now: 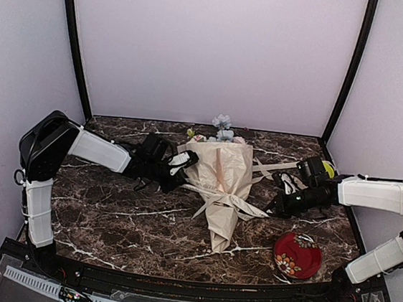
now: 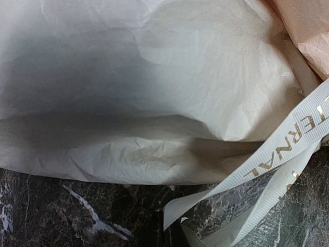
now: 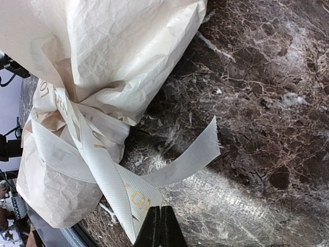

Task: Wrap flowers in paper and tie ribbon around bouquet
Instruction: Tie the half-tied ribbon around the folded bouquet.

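**Cream paper (image 1: 218,163) wrapped, ribbon tied on**

On the left, the left claw (image 1: 183,161) is pinched shut, and I see the ribbon held in it. It sits right against the wide end of the bouquet (image 1: 223,222), most likely to pull the ribbon tight. In the middle of the dark stone table (image 1: 123,215) the bouquet lies flat. The flowers (image 1: 222,128) peek out at the far end, and the pointy end faces the near edge of the table. The ribbon (image 1: 222,196) goes round the thin middle in a knot, with loose tails on the stone. On the right, the right claw (image 3: 160,224) is shut too, just beside one ribbon tail. I cannot tell if it pinches that tail. It may be there to pull the knot tight. A red plate (image 1: 297,255) sits near that arm.
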Robot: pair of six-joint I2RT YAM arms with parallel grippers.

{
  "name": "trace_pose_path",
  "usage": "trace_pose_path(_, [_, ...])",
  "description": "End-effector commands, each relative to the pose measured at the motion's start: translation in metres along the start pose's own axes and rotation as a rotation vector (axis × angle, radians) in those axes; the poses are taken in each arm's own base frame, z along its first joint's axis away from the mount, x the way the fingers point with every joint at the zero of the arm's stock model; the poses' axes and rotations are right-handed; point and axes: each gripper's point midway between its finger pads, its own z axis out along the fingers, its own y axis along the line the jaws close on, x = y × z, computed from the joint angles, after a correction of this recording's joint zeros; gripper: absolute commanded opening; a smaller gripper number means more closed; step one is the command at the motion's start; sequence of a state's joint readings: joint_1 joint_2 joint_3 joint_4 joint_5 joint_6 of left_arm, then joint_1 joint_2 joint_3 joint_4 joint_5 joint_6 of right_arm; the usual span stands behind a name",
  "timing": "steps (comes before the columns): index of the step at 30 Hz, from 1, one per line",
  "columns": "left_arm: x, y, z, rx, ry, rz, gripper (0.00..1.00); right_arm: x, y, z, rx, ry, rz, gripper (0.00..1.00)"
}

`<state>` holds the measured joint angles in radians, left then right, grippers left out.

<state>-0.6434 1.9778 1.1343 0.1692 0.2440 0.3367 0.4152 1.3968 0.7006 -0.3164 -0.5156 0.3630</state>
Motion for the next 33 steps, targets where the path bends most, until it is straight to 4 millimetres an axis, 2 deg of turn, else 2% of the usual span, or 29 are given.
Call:
trace_pose_path(1, [0.019, 0.000, 0.002, -0.001, 0.054, -0.015, 0.00, 0.011, -0.012, -0.002, 0.044, 0.022, 0.014, 0.00])
trace_pose_path(7, [0.033, -0.003, 0.005, 0.008, 0.100, -0.022, 0.00, 0.015, -0.022, -0.011, 0.070, 0.009, 0.053, 0.00])
trace_pose_path(12, [0.038, -0.009, 0.007, 0.039, 0.115, -0.036, 0.00, 0.016, -0.019, -0.008, 0.038, 0.018, 0.049, 0.00])
trace_pose_path(18, [0.038, -0.006, 0.009, 0.026, 0.124, -0.049, 0.03, 0.005, -0.014, -0.006, 0.012, -0.003, 0.038, 0.00])
trace_pose_path(20, [0.032, -0.002, 0.007, 0.012, 0.110, -0.057, 0.10, -0.001, -0.013, -0.006, 0.016, -0.014, 0.033, 0.00])
trace_pose_path(24, [0.015, 0.006, -0.003, -0.023, 0.079, -0.051, 0.38, -0.020, -0.012, -0.011, 0.049, -0.049, 0.009, 0.00])
trace_pose_path(27, [0.014, 0.015, -0.015, -0.064, 0.088, -0.019, 0.54, -0.039, -0.008, -0.012, 0.054, -0.080, -0.011, 0.00])
trace_pose_path(30, [0.017, 0.020, -0.030, -0.113, 0.086, 0.033, 0.62, -0.053, -0.005, -0.012, 0.051, -0.104, -0.020, 0.00])
trace_pose_path(33, [0.007, 0.010, -0.050, -0.104, -0.001, 0.071, 0.64, -0.065, -0.002, -0.011, 0.042, -0.127, -0.032, 0.00])
